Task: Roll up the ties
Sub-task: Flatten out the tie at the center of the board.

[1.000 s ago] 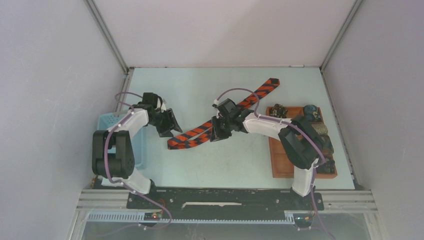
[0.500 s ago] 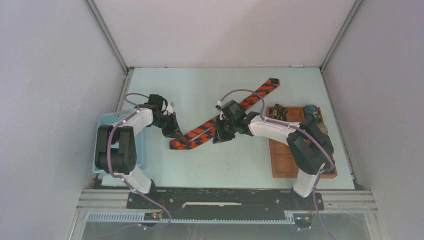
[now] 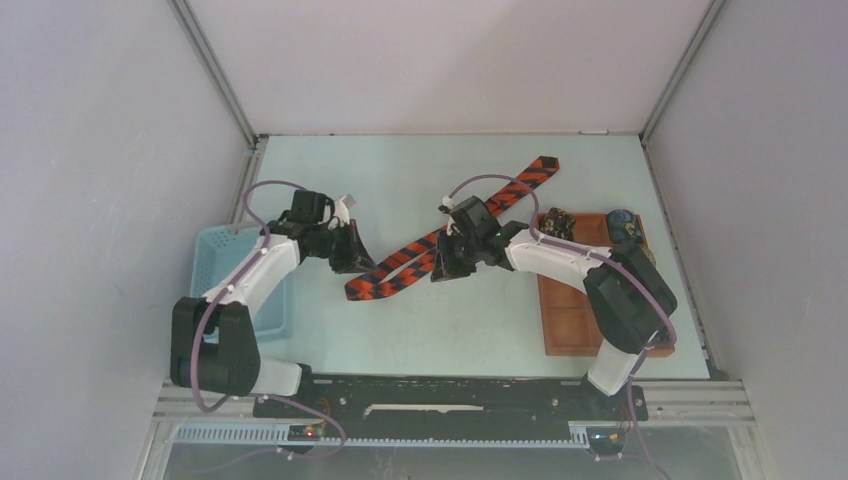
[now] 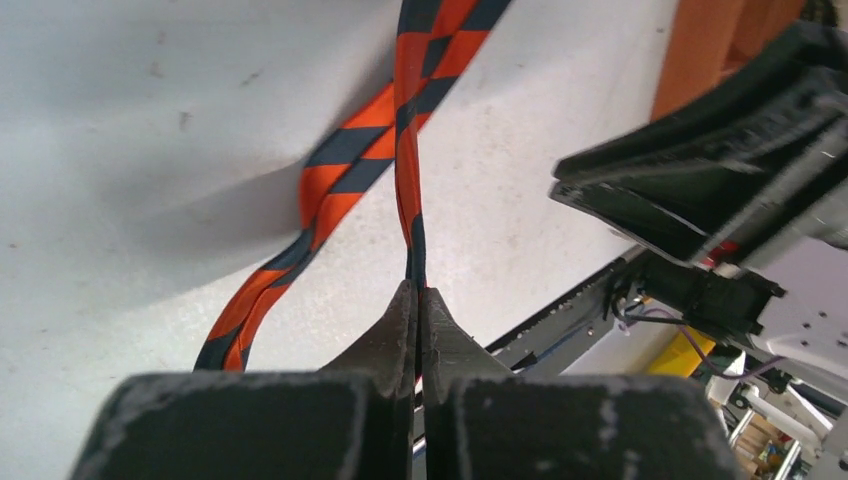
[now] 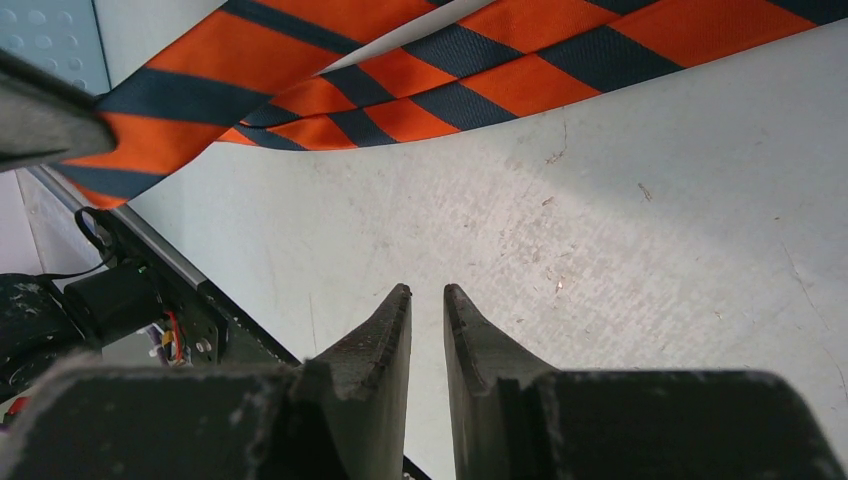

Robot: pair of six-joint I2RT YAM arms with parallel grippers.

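Nearest to me, the black rail (image 3: 450, 397) carrying my two bases ran along the near edge of the table (image 3: 430, 335). Just beyond it, the change of the last second was in my left gripper (image 3: 358, 262). A moment before, it had stood spread beside the near left end of the striped tie (image 3: 400, 268). Now its fingers were pressed tight together, with that end's fabric pinched between the tips. From my left wrist I saw the cloth rise on edge out of the closed tips and loop back down to the table, so the end was lifted rather than lying flat. I took that to mean I had the starting end in hand and the rolling could begin; no turn of a roll was made yet.

My right gripper (image 3: 445, 268) hovered over the middle of the tie, its fingers a narrow gap apart with nothing between them. From that wrist the tie lay just beyond the tips, untouched. That gripper had drifted only slightly to the right in the same second.

Further out, the tie ran diagonally to the far right, its other end lying flat near the far edge. To the left sat the light blue basket (image 3: 215, 250). To the right was the brown tray (image 3: 565, 315), with rolled ties (image 3: 557, 221) in its far compartments. The table was pale, scuffed and speckled, closed in by plain white walls (image 3: 420, 60) on three sides.
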